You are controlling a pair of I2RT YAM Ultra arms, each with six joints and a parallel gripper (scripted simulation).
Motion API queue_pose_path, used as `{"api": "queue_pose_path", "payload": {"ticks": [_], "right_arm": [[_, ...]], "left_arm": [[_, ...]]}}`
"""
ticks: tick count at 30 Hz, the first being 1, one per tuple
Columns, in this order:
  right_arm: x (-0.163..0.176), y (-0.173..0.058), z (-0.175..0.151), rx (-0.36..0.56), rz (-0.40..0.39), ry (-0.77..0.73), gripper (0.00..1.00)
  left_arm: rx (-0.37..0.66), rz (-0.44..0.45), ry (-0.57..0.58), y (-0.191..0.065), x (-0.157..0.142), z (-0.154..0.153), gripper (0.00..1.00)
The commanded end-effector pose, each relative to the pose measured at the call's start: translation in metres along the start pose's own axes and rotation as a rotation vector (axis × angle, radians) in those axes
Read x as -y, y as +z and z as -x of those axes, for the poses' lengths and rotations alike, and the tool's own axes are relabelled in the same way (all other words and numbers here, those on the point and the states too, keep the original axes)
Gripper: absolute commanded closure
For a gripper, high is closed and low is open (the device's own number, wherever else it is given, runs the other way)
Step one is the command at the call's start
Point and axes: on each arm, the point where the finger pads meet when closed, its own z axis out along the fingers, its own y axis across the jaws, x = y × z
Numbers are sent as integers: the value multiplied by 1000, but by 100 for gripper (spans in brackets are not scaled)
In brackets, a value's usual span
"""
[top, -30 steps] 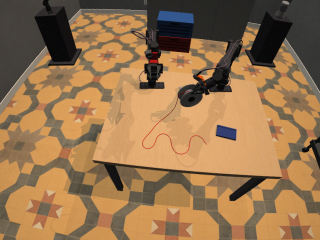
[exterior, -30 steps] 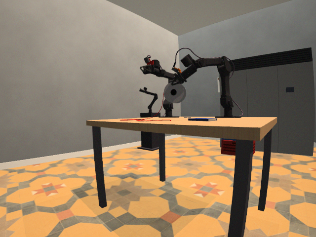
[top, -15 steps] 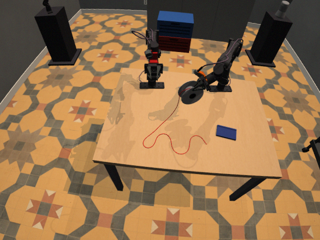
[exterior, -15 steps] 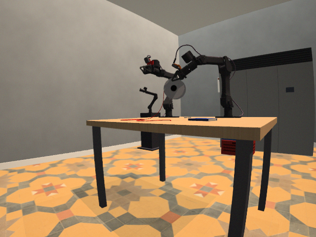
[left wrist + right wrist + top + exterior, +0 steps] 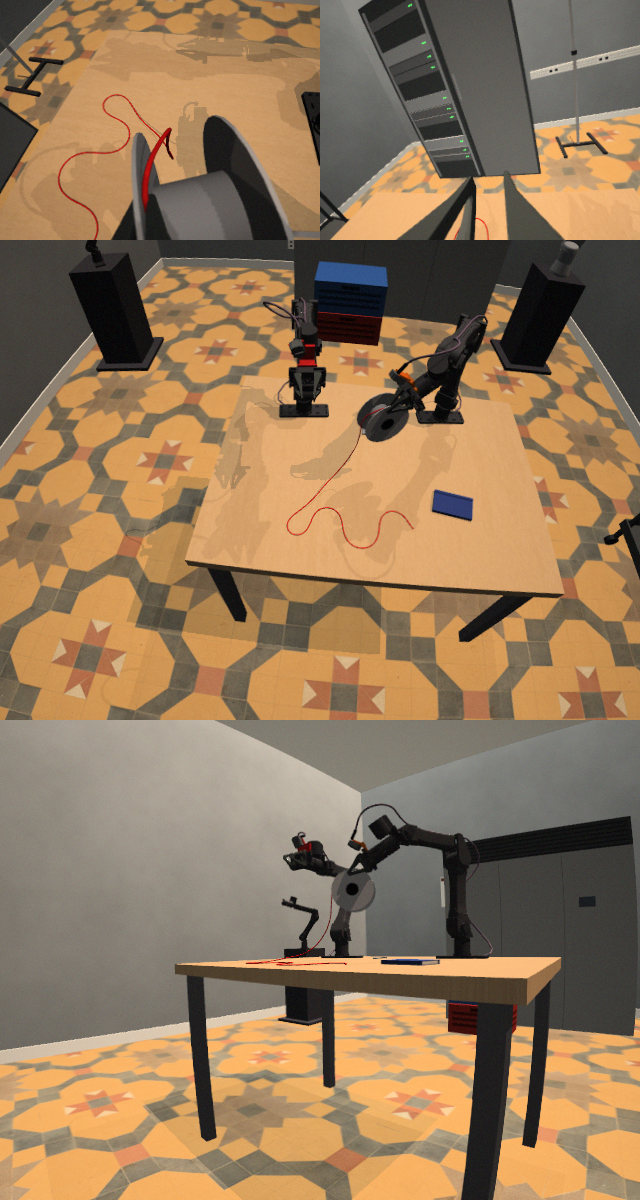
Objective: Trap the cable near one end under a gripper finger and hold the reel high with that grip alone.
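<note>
The grey reel (image 5: 382,420) (image 5: 353,893) (image 5: 210,200) hangs high above the table (image 5: 465,560), on edge. My left gripper (image 5: 395,407) (image 5: 356,869) is shut on the top of the reel's rim. The red cable (image 5: 287,524) (image 5: 294,961) (image 5: 59,176) runs over the flange at the grip, drops to the table and lies there in loose curves. Its long part runs out past the flange in the left wrist view. My right gripper (image 5: 306,389) (image 5: 286,858) (image 5: 489,179) is raised behind the reel, apart from it, partly open with nothing between the fingers.
A flat blue pad (image 5: 452,504) (image 5: 408,961) lies on the table toward the right front. Both arm bases stand at the table's back edge. A blue and red crate (image 5: 351,302) and two black towers (image 5: 113,307) (image 5: 540,312) stand on the floor behind.
</note>
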Motion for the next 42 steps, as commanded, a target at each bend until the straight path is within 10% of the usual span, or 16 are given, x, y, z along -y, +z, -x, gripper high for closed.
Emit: {"api": "queue_pose_path", "payload": {"ticks": [1,42], "right_arm": [[4,-6,6,27,-6,-14,70],[4,-6,6,27,-6,-14,70]], "left_arm": [[62,35,0,-22,5,33,100],[48,208,-118,-58,2,88,100]]}}
